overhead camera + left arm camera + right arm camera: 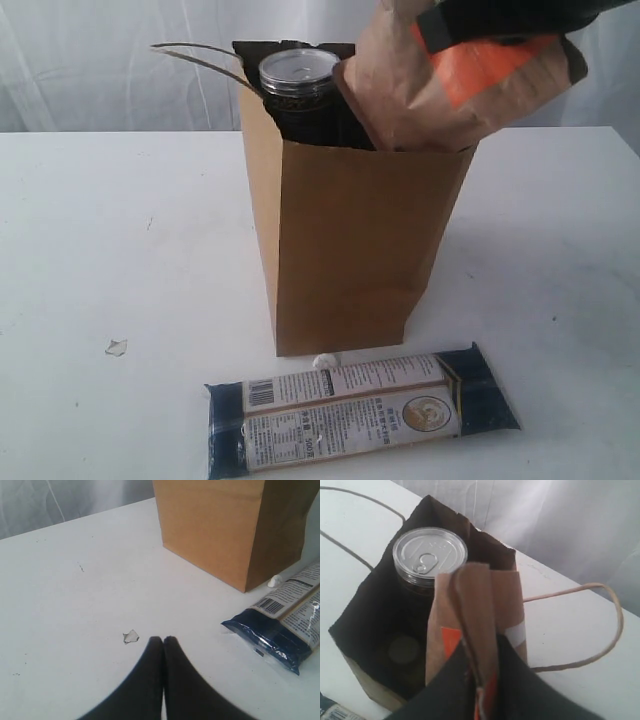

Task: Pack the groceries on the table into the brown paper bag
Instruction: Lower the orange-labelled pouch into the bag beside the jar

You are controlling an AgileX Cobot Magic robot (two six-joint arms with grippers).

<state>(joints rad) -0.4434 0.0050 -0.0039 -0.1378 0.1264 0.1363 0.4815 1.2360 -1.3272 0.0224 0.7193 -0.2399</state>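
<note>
1. Exterior: the brown paper bag (340, 250) stands mid-frame on the table (100, 220). At upper right, the right gripper (470, 30) pinches the brown pouch (440, 100) above the bag's mouth. The long packet (360, 412) lies at bottom centre.
2. Left wrist: the left gripper (163, 647) has its fingers pressed together.
3. Right wrist: the pouch hangs beside the can (430, 552), which is inside the bag.

Two fingers (145, 680) are recorded on the left gripper (163, 641) — matte black, smooth and uniform in colour, broad at the base and narrowing to rounded tips. A thin straight seam is noted between them.

The right gripper (482, 647) is finished in the same matte black. Its fingers (530, 690) are seen as wide and flat-sided, tapering towards the tips, with edges blurred in the right wrist view. In the exterior view one long black finger is observed, backed by a thicker dark body that is cut off by the frame edge — finer detail cannot be told.
</note>
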